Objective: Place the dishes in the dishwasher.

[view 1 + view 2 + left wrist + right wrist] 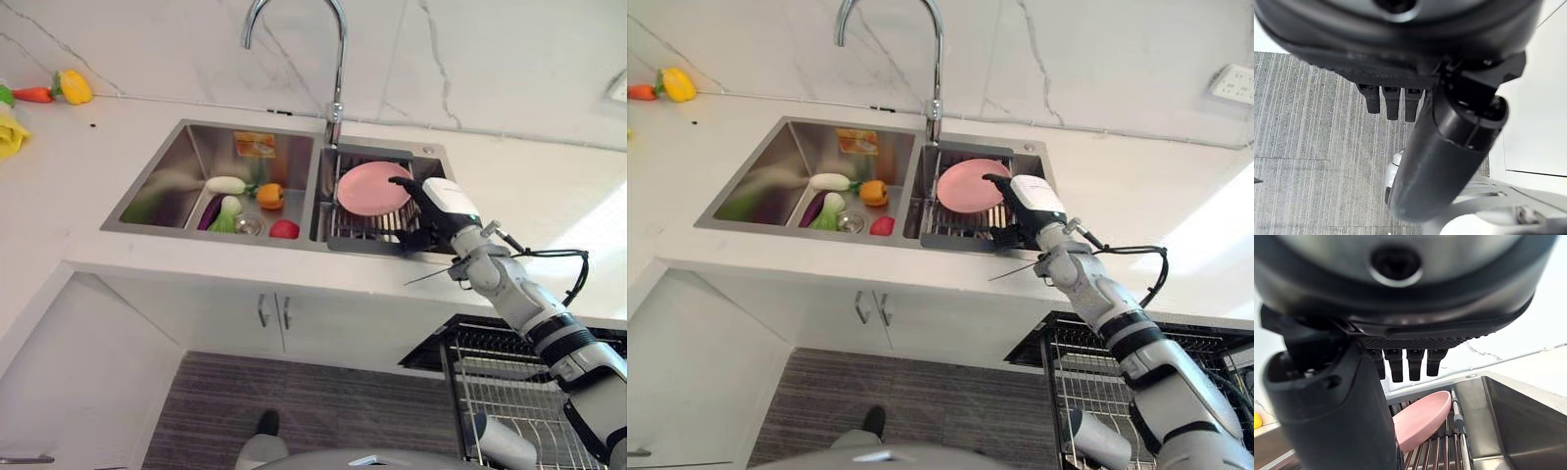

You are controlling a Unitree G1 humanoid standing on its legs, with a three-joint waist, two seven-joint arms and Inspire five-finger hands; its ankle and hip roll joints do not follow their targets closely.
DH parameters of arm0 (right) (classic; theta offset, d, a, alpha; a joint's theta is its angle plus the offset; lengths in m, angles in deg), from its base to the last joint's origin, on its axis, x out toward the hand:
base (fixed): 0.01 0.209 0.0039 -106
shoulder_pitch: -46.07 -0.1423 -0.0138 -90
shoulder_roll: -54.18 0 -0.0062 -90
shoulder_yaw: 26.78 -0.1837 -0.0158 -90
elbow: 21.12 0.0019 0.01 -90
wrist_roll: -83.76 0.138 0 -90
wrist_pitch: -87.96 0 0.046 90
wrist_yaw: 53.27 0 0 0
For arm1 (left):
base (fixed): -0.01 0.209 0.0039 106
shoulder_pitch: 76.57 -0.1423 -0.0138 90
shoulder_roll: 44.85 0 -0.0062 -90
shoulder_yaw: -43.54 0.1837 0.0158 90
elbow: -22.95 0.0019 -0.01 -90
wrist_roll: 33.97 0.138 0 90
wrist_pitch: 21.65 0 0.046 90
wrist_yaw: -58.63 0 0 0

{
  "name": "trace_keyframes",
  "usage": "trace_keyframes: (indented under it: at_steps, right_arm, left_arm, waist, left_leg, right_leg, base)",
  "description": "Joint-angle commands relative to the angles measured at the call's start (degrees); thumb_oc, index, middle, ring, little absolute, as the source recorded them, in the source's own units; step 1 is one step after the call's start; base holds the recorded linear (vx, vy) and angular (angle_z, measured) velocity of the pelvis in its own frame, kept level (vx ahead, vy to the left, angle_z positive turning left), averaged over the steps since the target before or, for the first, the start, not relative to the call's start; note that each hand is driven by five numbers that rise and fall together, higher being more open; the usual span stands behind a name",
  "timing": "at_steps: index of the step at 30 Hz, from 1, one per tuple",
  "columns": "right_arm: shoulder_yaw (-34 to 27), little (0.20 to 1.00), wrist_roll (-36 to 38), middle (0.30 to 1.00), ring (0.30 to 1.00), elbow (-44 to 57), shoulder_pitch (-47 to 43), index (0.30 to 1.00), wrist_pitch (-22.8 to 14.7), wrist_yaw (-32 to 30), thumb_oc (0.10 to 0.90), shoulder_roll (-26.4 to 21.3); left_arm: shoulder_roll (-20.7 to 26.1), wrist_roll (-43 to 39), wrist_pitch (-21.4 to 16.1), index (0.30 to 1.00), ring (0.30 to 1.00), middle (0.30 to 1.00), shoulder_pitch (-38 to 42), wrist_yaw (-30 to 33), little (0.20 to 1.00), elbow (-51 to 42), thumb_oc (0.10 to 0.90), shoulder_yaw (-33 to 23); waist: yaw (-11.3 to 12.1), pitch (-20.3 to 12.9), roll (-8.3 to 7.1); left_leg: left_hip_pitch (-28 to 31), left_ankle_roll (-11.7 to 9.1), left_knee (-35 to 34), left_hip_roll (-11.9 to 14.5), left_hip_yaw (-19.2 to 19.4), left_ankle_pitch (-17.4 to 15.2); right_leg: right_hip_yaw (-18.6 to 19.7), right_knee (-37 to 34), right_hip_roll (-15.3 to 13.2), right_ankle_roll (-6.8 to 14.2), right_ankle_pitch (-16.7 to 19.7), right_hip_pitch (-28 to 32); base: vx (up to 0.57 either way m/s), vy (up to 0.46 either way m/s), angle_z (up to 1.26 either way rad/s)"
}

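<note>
1. The right hand (pixel 443 208) reaches over the right basin of the sink (pixel 186 147), its fingers (pixel 1408 363) straight and released, grasping nothing
2. The pink plate (pixel 372 187) leans tilted on the metal rack (pixel 362 227) inside that basin, just ahead of the right fingers; in the right wrist view it lies just beyond the fingertips, and whether they touch its rim cannot be told
3. The tall curved faucet (pixel 336 59) rises beyond the plate, further from the fingers, behind the divide between the two basins
4. To the left of the right fingers, well apart across the divide, the left basin holds play vegetables: a white one (pixel 225 184), an orange pepper (pixel 269 195), a purple aubergine (pixel 211 212), a green-and-white one (pixel 227 213) and a red one (pixel 285 229)
5. Behind the right fingers and below the white bench (pixel 529 186), the dishwasher rack (pixel 509 392) stands pulled out, well apart from the plate
6. At the far left corner of the bench, a long way from the fingers, lie a yellow pepper (pixel 75 86) and a carrot (pixel 34 95)
7. The left hand (pixel 1449 147) shows in its own wrist view hanging above the grey striped floor (pixel 1312 147), its fingers (pixel 1392 102) straight and released, with nothing between them and the thumb
</note>
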Motion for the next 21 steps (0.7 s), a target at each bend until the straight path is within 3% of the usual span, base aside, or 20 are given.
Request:
trace_keyframes:
  at_steps: [1, 21]
  right_arm:
    - [0.81, 0.900, -1.17, 0.900, 0.900, -2.21, -9.79, 0.900, -0.28, -4.32, 0.800, -2.75]
    - [5.73, 0.900, -4.62, 0.900, 0.900, -11.76, -16.32, 0.900, 2.05, -6.17, 0.800, -0.31]
  left_arm:
    - [0.82, 1.95, -0.56, 0.900, 0.900, 0.900, 1.49, 1.22, 0.900, 3.65, 0.800, 5.02]
    - [0.88, 2.74, -0.83, 0.900, 0.900, 0.900, 1.96, 2.19, 0.900, 3.57, 0.800, 7.25]
  waist:
    - [1.88, -1.90, 3.02]
    - [2.79, -1.81, 3.24]
  left_leg:
    - [5.68, -1.15, 0.45, 3.26, 4.07, -6.35]
    - [4.98, -1.34, 0.41, 3.15, 3.63, -6.25]
  right_leg:
    - [0.44, 0.65, -2.50, 3.46, -1.14, -3.30]
    - [0.23, 0.65, -2.30, 3.50, -1.37, -3.69]
  base:
    - [0.00, 0.000, 0.00]
    - [0.00, 0.000, 0.00]
